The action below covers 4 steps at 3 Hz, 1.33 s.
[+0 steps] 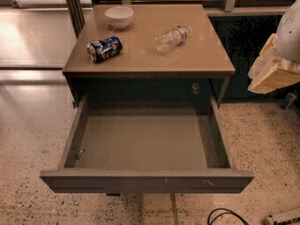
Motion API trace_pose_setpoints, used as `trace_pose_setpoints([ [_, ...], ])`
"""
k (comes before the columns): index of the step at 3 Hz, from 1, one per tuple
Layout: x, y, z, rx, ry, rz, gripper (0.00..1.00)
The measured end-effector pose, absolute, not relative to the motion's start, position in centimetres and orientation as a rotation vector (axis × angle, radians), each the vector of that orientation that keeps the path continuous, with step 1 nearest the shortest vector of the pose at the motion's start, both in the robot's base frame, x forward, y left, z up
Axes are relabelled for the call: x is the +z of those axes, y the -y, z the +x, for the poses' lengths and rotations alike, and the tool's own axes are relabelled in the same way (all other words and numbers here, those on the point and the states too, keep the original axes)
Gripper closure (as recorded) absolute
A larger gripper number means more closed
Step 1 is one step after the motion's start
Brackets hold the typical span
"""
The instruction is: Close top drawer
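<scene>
The top drawer [145, 181] of the small cabinet is pulled fully out toward me. Its grey inner floor [143, 142] is bare and its dark front shows small pale scratches right of centre. My gripper [274, 71] is at the right edge of the camera view, pale yellow under a white arm segment. It hangs beside the cabinet's right side, higher than the tabletop, apart from the drawer and well behind the drawer front.
On the cabinet top [206, 55] lie a white bowl [119, 17], a crushed can on its side [104, 48] and a clear plastic bottle on its side [171, 39]. A black cable [225, 215] lies on the speckled floor at the front right.
</scene>
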State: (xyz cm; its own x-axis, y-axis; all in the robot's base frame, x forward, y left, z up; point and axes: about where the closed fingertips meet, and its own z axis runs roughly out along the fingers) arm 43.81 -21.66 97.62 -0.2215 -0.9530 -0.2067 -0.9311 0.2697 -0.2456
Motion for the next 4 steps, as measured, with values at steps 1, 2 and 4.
trace_pose_setpoints([
  [1,97.6,21.7,43.8,-0.098,-2.232,-1.725,0.87],
  [2,98.0,21.6,43.3,-0.141,-2.21,-1.711,1.0],
  [4,95.4,20.2,38.6,-0.082,-2.181,-1.73,1.0],
])
